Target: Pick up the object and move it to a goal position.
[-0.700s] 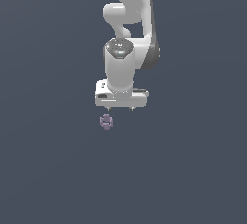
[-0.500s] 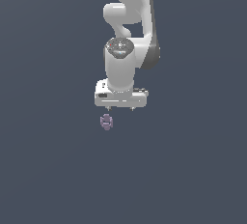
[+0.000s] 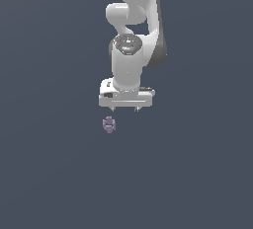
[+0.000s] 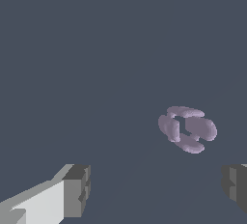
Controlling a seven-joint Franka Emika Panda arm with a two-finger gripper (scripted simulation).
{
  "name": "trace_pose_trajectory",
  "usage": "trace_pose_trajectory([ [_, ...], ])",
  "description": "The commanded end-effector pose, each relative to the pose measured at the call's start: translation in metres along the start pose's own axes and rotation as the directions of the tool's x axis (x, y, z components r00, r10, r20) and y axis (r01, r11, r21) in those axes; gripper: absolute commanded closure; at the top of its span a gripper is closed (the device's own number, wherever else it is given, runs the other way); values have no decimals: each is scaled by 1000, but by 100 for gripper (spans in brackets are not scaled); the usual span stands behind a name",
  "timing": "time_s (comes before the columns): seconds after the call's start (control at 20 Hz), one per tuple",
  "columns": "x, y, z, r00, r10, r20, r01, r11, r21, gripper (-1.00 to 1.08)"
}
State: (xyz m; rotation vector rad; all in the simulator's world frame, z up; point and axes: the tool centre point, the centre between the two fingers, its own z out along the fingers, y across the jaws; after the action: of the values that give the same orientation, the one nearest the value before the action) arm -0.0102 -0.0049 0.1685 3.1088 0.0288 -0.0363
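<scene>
Flat slate-grey ground fills both views, an unbroken plain table (image 3: 197, 183) with no edge, mark or goal marker that I can make out. Over the last half second or so the white arm has barely shifted: the hand (image 3: 124, 109) hangs in much the same place as before, and the object (image 3: 109, 124) lies where it lay, a small pale purple knobbly cluster resting on the surface just below the hand and a little toward the exterior view's left. So the approach seems to be in a slow early stage and no grasp has begun. In the wrist view the object (image 4: 187, 129) sits ahead of the two dark fingertips (image 4: 77, 190), which stand wide apart with nothing between them; the hand is open and empty. My reading is that it must line up over the object, which sits off-centre toward one finger, then descend before closing. Nothing else stands nearby, so nothing blocks the way.
</scene>
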Motion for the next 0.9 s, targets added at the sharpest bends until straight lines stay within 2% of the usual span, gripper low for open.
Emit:
trace_pose_trajectory([
  [0.0,0,1,1,1000,7,1,-7,1000,1,-92],
  [0.45,3,23,22,988,156,-2,-155,988,17,-92],
  [0.6,4,36,34,969,246,-3,-246,969,25,-92],
  [0.85,4,59,55,921,389,-3,-388,921,35,-92],
])
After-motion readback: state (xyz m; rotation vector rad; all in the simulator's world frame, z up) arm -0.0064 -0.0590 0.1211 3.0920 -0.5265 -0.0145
